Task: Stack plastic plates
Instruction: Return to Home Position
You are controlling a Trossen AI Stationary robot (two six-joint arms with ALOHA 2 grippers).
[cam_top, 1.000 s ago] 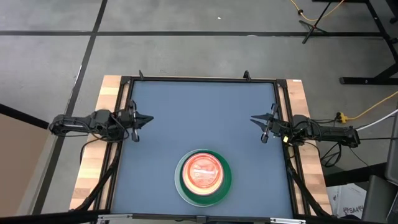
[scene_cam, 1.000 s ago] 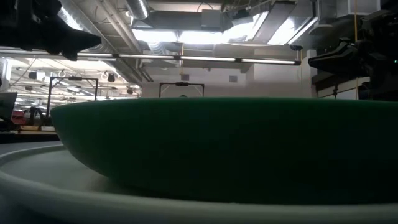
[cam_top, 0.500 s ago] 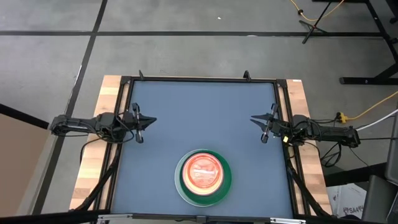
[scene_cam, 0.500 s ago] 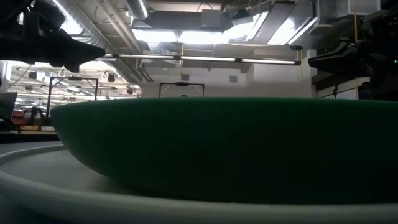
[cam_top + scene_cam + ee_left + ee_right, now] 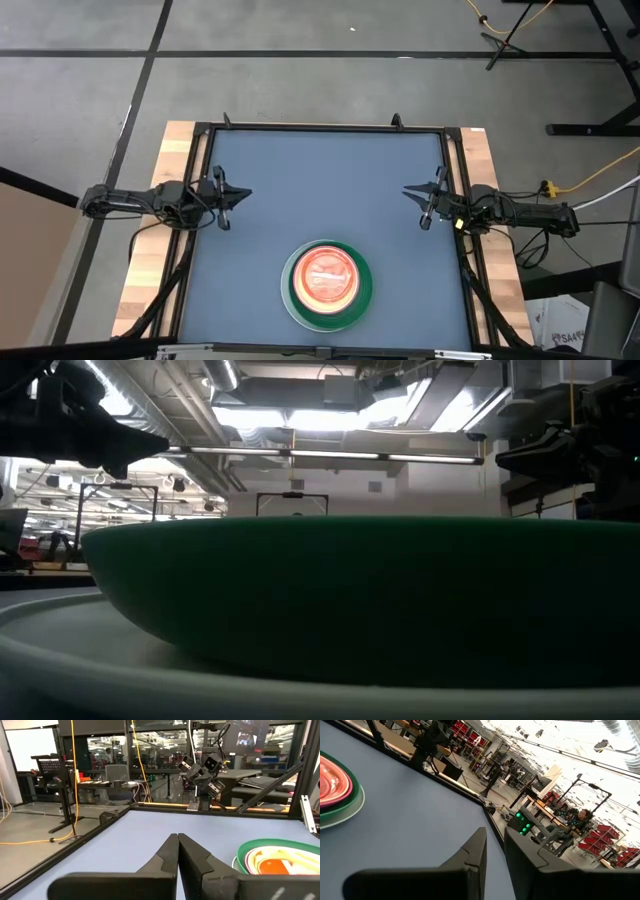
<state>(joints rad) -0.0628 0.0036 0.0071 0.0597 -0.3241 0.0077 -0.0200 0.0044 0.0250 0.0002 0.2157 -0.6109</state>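
Observation:
The plates stand in one stack [image 5: 326,283] near the table's near edge, middle. A large white plate is at the bottom, then a dark green one, a pink one, and smaller orange and reddish ones nested on top. In the low view the dark green plate [image 5: 360,600] fills the picture, resting in the white plate [image 5: 90,650]. The stack also shows in the left wrist view [image 5: 280,862] and the right wrist view [image 5: 335,785]. My left gripper [image 5: 243,194] [image 5: 177,837] hangs shut at the table's left side. My right gripper [image 5: 405,191] [image 5: 495,832] hangs at the right side with a narrow gap between its fingers. Both are far from the stack.
A black frame [image 5: 320,128] edges the blue table top, with wooden strips [image 5: 150,250] outside it left and right. Bare blue surface [image 5: 320,190] lies between the two grippers and beyond the stack. Beyond the table are a workshop, stands and cables.
My left gripper has sunk a little and edged toward the table's right, then held still. The stack and my right arm have stayed put.

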